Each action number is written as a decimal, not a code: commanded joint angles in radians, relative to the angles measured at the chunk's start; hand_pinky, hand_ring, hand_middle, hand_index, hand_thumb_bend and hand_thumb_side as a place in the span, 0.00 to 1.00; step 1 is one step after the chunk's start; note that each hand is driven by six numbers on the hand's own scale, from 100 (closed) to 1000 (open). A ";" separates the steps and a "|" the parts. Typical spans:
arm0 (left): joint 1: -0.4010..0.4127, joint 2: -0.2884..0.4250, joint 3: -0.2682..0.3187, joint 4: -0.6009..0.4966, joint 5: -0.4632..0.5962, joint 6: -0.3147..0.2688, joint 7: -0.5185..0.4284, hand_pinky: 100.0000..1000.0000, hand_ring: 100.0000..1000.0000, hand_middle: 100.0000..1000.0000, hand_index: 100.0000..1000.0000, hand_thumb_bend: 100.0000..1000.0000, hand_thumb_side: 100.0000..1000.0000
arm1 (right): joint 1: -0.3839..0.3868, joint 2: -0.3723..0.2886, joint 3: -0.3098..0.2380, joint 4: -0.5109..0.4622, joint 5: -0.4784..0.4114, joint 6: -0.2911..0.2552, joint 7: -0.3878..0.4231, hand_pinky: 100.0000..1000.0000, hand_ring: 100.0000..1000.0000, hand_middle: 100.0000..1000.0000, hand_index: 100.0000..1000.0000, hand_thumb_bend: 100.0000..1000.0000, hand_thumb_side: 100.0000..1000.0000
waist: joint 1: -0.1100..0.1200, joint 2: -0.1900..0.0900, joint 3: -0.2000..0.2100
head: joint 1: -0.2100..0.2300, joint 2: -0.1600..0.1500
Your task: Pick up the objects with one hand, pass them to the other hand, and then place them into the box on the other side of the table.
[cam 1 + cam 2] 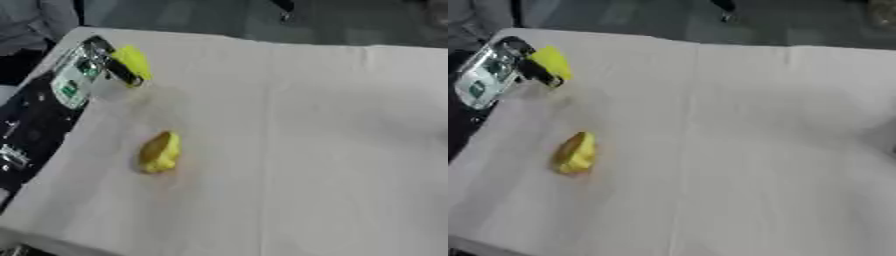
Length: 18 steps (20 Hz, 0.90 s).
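Observation:
My left arm comes in along the table's left edge, black below and silver with green marks at the wrist (74, 80). Its hand (118, 69) is at the far left of the table, with dark fingers curled against a flat bright yellow object (134, 60) held just above the cloth. A second object, rounded and yellow with a browner side (160, 151), lies on the cloth left of the middle, below and to the right of that hand and apart from it. My right hand shows in neither view. No box shows.
A white cloth (315, 150) with lengthwise creases covers the table. The table's far edge (262, 42) runs along the top, with dark floor beyond. A person's grey sleeve (35, 20) shows at the far left corner.

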 commanded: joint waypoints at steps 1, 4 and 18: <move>0.014 0.083 -0.002 -0.152 0.035 0.035 -0.012 0.60 0.54 0.42 0.48 0.20 0.00 | -0.013 -0.035 -0.008 -0.008 0.001 -0.001 -0.002 0.80 0.87 0.74 0.89 0.00 0.59 | -0.011 -0.033 0.002 | -0.004 -0.008; 0.047 0.115 -0.010 -0.254 0.059 0.051 -0.018 0.59 0.54 0.42 0.48 0.20 0.00 | -0.013 -0.035 -0.007 -0.010 0.001 -0.001 -0.003 0.80 0.87 0.74 0.89 0.00 0.59 | -0.012 -0.036 0.004 | -0.004 -0.009; 0.221 0.218 -0.002 -0.594 0.183 0.054 0.015 0.57 0.52 0.41 0.46 0.21 0.00 | -0.014 -0.036 -0.005 -0.019 0.000 0.000 -0.012 0.80 0.87 0.74 0.89 0.00 0.57 | -0.011 -0.058 0.013 | -0.006 -0.010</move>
